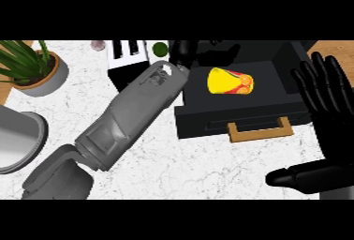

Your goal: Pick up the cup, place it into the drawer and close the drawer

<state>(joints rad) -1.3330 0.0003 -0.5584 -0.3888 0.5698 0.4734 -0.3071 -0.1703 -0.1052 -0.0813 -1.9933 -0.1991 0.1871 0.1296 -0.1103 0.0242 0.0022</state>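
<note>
Nearest the lower edge, below and right of the drawer, the right hand stands released with fingers straight up and thumb stretched toward the middle, apart from everything on the white marble surface. A broad bare stretch of that surface lies below the drawer's front, running left to the grey left forearm that slants up across the middle. At the far left edge, well left of the drawer, part of a grey cylinder on a round base shows. The drawer is pulled open, its wooden handle facing the near side and its black front edge just above it. The cup, yellow with orange and red patterns, lies on its side inside the drawer, near its middle. The left hand sits just beyond the drawer's upper left corner; whether its fingers are curled cannot be told. Left of it is a black and white toaster, and farther left a potted plant.
</note>
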